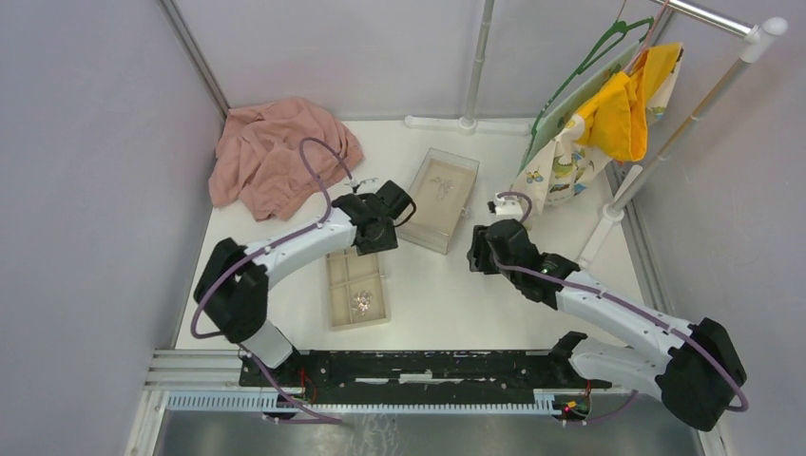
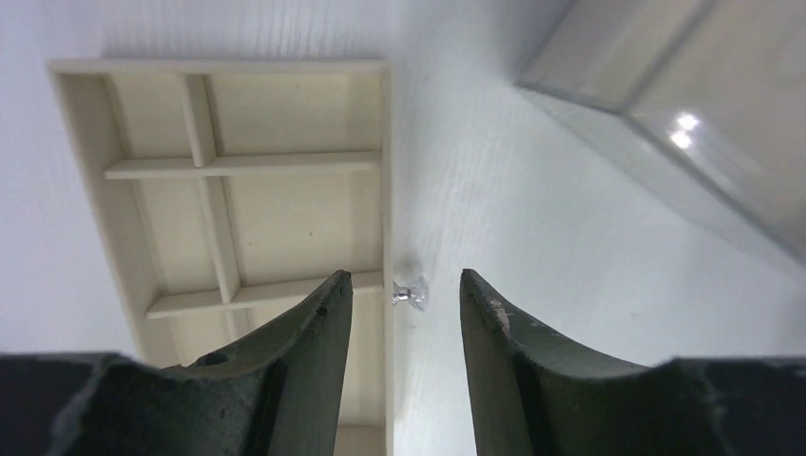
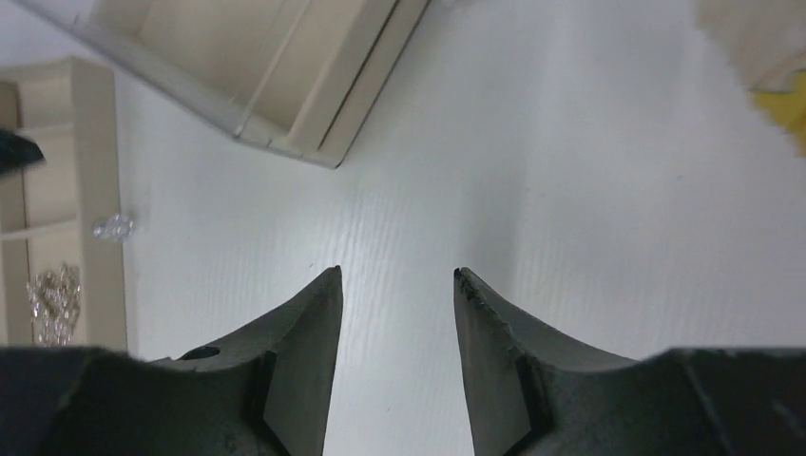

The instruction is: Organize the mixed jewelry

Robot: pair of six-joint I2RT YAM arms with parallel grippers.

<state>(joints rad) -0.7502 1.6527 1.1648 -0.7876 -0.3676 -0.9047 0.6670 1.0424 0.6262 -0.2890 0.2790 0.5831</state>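
White table (image 1: 447, 285) sits inside grey partition walls (image 1: 95, 142). White garment rack (image 1: 686, 116) stands far right and crumpled pink cloth (image 1: 276, 157) lies far left. Clear plastic box (image 1: 439, 199) lies at centre, with beige compartment tray (image 1: 335, 285) nearer. Silver jewelry cluster (image 1: 362, 302) lies in the tray. One silver stud (image 2: 410, 293) lies on the table just beside the tray wall. Left gripper (image 2: 404, 277) and right gripper (image 3: 396, 274): jaws spread, empty.

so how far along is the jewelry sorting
Done: a cluster of shiny silver jewelry sits in one compartment of the beige divided tray. In hand: nothing; left gripper and right gripper are open, empty. To do: a small silver piece on the white table beside the tray, maybe more in the clear plastic box.
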